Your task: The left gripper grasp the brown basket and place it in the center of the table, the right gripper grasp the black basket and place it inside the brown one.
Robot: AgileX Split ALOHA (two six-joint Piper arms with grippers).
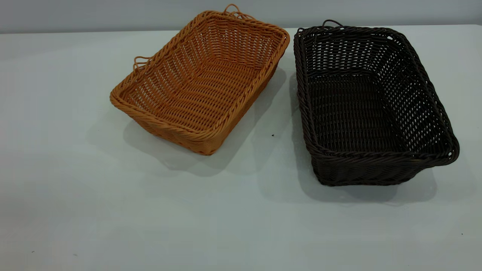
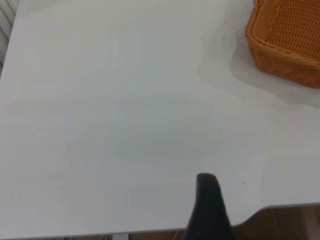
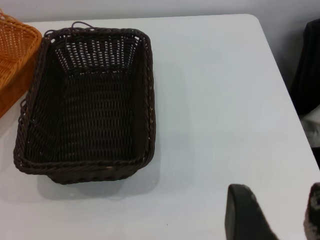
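The brown basket (image 1: pixel 199 82) lies empty on the table (image 1: pixel 113 210), left of centre and turned at an angle. The black basket (image 1: pixel 361 109) stands empty close beside it on the right, the two not touching. No gripper shows in the exterior view. A dark part of my left gripper (image 2: pixel 209 210) shows over bare table near the table's edge, well away from the brown basket's corner (image 2: pixel 287 40). My right gripper (image 3: pixel 280 210) is open and empty over bare table, apart from the black basket (image 3: pixel 87 105). The brown basket's corner (image 3: pixel 12 55) shows beside it.
The table's edge (image 2: pixel 280 206) runs close by the left gripper, with brown floor beyond it. A dark object (image 3: pixel 307 65) stands past the table's edge on the right gripper's side. A grey wall (image 1: pixel 113 15) is behind the table.
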